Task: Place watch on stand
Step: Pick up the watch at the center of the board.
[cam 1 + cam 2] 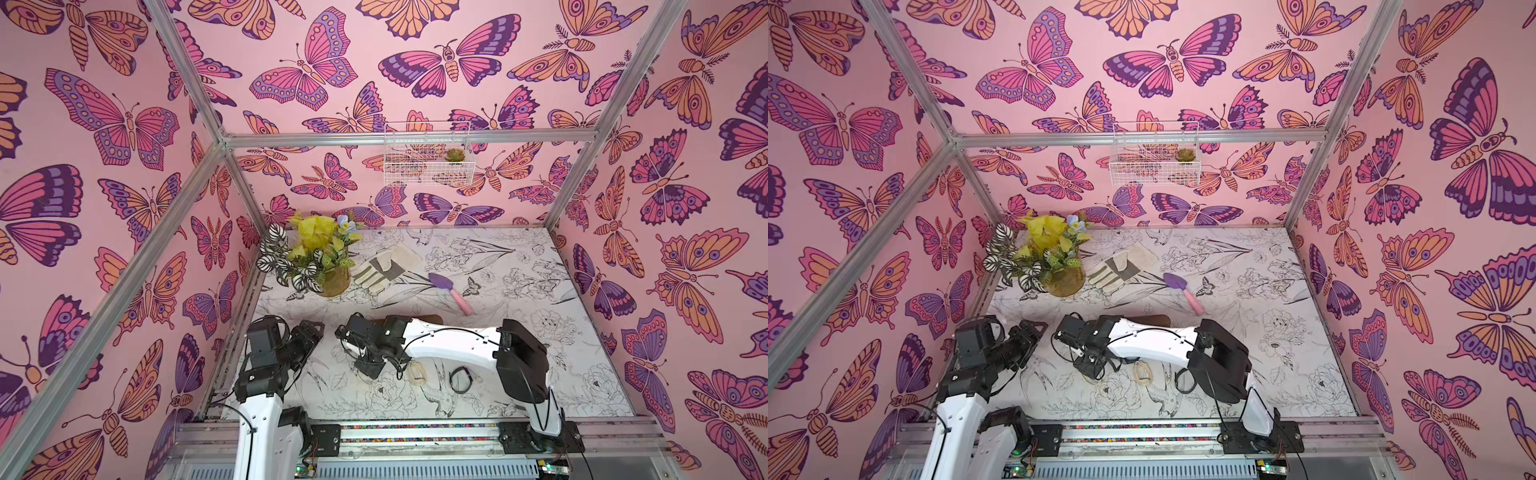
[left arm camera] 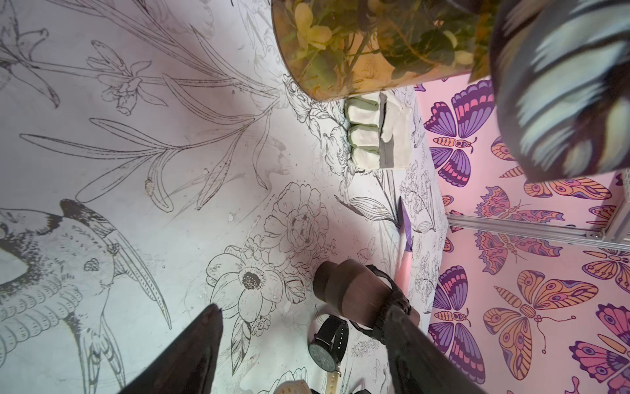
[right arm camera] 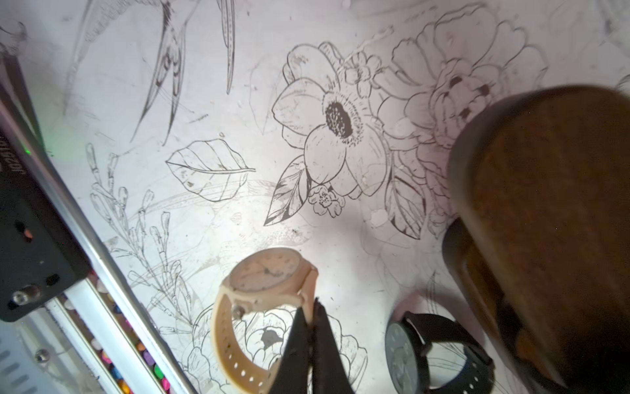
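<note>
The cream watch (image 3: 262,283), its strap pinched between the closed fingers of the right gripper (image 3: 311,305), sits toward the six o'clock side of the table (image 1: 540,299). In a top view the stand (image 1: 433,319) lies near the middle of the table. The left gripper (image 2: 305,308), at ten, spreads wide and empty.

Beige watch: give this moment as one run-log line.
right hand: shut on beige watch strap | left hand: open, empty | black watch: on table beside stand | beige watch: not on stand

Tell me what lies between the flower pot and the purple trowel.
A pale work glove lies flat between the flower pot and the trowel; both top views show it.
</note>
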Robot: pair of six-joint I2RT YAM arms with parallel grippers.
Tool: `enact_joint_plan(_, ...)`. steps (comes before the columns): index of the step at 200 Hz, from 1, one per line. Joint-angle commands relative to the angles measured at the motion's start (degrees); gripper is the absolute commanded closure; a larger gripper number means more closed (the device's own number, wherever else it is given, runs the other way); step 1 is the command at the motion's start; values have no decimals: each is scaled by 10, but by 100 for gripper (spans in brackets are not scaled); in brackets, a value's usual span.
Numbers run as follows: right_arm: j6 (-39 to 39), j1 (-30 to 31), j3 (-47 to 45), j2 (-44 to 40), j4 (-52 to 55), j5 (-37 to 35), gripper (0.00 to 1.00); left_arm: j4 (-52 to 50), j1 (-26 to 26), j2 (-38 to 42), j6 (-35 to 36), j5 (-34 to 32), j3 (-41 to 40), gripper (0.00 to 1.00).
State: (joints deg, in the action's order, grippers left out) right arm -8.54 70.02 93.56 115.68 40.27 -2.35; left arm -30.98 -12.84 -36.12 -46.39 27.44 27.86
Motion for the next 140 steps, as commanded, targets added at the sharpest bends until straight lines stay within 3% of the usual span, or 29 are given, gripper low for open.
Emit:
enact_joint_plan(1, 24, 0, -34, -44, -48, -13, 100, 22, -4, -3, 3, 29, -9, 23)
enact_joint_plan(28, 26, -11, -72, -91, -83, -10, 100, 40, -4, -4, 8, 66, -6, 21)
enact_joint_plan(76, 23, -73, -146, -195, -141, 55, 100, 74, 16, 13, 26, 128, 11, 25)
enact_joint_plan(113, -7, -144, -183, -252, -179, 111, 100, 109, 107, 11, 20, 100, 26, 23)
enact_joint_plan(140, -10, -157, -188, -281, -178, 92, 100, 135, 185, -30, 23, 61, 41, 22)
